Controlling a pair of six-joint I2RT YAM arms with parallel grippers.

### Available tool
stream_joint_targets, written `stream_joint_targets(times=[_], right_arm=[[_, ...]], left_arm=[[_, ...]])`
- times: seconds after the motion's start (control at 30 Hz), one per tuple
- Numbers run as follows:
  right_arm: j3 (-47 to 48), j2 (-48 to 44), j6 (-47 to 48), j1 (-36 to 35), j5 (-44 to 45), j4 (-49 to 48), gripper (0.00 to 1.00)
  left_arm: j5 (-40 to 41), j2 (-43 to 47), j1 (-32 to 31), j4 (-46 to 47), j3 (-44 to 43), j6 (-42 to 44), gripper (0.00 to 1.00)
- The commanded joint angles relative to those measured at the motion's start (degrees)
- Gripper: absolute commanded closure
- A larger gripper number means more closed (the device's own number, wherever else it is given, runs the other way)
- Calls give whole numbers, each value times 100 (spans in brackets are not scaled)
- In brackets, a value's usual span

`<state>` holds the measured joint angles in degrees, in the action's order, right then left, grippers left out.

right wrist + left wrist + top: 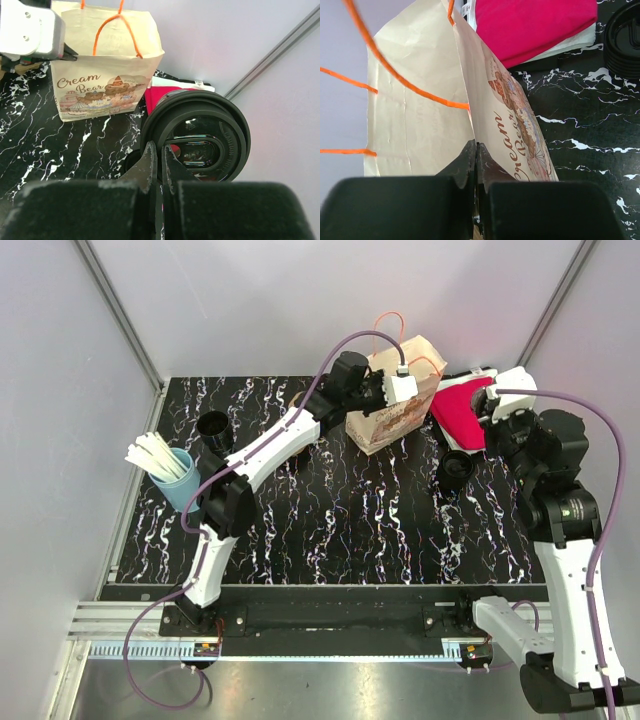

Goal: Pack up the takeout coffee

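Observation:
The paper bag (385, 420) with orange handles stands open at the back of the table. My left gripper (392, 395) is shut on the bag's top edge; in the left wrist view my fingers (476, 152) pinch the bag wall (420, 115). My right gripper (488, 408) is shut on the rim of a black coffee lid (200, 137) and holds it in the air to the right of the bag (105, 65). A black coffee cup (213, 427) stands open at the back left, far from both grippers.
A stack of black lids (457, 470) sits right of the bag, also in the left wrist view (625, 40). Pink napkins (458, 410) lie at the back right. A blue cup with white stirrers (175, 475) stands at the left edge. Walls close in behind.

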<state>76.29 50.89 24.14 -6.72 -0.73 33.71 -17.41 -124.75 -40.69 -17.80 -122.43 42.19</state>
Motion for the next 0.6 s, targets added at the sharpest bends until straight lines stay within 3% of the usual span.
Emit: stream_joint_targets(times=[0.0,0.33,0.57], right_arm=[[508,201,-164,30,328,-260,100],[1265,781,-340,30,390,-58,100],[2151,1317,-603,30,-277,600,100]], left_arm=[[88,591,-53,-118,122,-149,100],[-324,1908,-185,-978,1036,-826,100],[-667,2832,-238,-1287,1704,-1564,100]])
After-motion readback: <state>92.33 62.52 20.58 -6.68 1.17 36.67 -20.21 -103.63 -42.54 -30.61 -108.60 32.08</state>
